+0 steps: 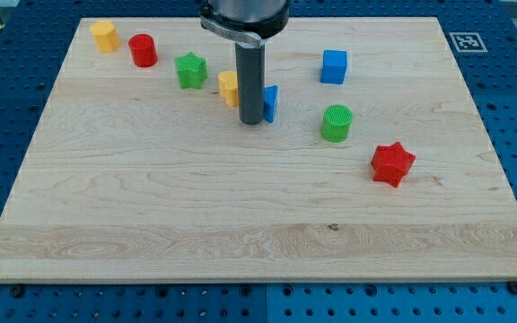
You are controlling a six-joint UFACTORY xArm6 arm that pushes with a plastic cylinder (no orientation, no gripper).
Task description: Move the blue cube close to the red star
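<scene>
Eight blocks dot the wooden worktop (pixel 151 206). No jaws here: the arm's dark rod ends in my tip (pixel 251 122), between a yellow block (pixel 229 88) and a half-hidden blue block (pixel 270 102). Well apart sit the red star (pixel 392 163), the green cylinder (pixel 337 123) and the blue cube (pixel 334 66) toward the view's top.

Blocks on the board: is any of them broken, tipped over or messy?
Nothing stands out. No block looks broken. My tip partly hides a blue block and a yellow block, so those two are hard to judge. The blue cube and red star sit apart.
</scene>
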